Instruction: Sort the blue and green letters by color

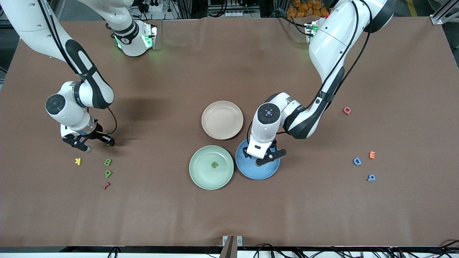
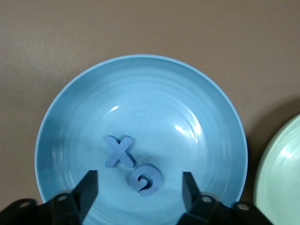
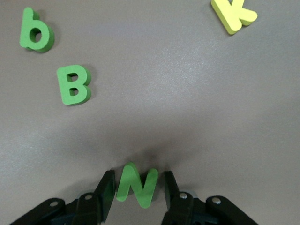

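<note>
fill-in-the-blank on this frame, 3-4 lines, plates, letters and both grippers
1. The left gripper hangs open over the ____ plate, where the blue X and blue G lie.
2. The right gripper has its fingers on either side of the green ____ on the table.
3. The green plate holds ____ green letter.
4. The beige plate holds ____ letters.

Missing words: blue; N; one; no

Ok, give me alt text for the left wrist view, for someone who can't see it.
The left gripper hangs open over a blue plate that holds a blue X and a blue G, the G lying between its fingers. Brown table surrounds the plate, with a green plate's edge beside it.
</note>
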Robot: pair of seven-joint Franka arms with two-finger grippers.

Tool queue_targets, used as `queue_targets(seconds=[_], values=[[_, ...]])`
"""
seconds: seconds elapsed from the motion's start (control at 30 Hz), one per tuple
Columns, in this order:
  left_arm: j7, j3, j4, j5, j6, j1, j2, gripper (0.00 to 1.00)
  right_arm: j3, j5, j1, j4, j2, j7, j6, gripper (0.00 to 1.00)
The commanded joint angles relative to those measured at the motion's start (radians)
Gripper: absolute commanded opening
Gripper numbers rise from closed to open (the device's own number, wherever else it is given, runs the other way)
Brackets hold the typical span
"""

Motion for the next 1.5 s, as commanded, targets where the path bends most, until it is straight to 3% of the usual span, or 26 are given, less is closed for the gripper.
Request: queue_targets(seconds=[0.0, 0.13, 0.57, 0.93, 1.17, 1.33, 1.47], values=[[0.037, 0.008, 0.009, 0.011, -0.009, 0.013, -0.010, 1.00, 0.014, -0.013, -0.009, -0.008, 0.011, 0.023, 0.023, 0.21], [0.058, 0.008, -0.005, 0.012, -0.019, 0.050, -0.029, 1.00, 0.014, -0.013, -0.008, -0.007, 0.008, 0.021, 0.022, 0.00], [0.319, -0.001, -0.169, 0.014, -0.028, 0.258, -0.164, 1.00, 0.019, -0.012, 0.086, 0.015, -0.056, 0.138, -0.067, 0.00], [0.587, -0.004, -0.287, 0.014, -0.008, 0.461, -0.230, 1.00, 0.025, -0.001, 0.204, 0.220, -0.087, 0.357, -0.423, 0.00], [0.626, -0.029, -0.416, 0.011, 0.084, 0.579, -0.280, 1.00, 0.033, 0.003, 0.287, 0.302, -0.078, 0.478, -0.463, 0.00], [0.621, -0.027, -0.422, 0.011, 0.084, 0.636, -0.270, 1.00, 0.034, 0.010, 0.344, 0.354, -0.062, 0.559, -0.465, 0.00], [0.630, -0.026, -0.421, 0.012, 0.084, 0.671, -0.256, 1.00, 0.033, 0.086, 0.382, 0.420, -0.030, 0.586, -0.472, 0.00]])
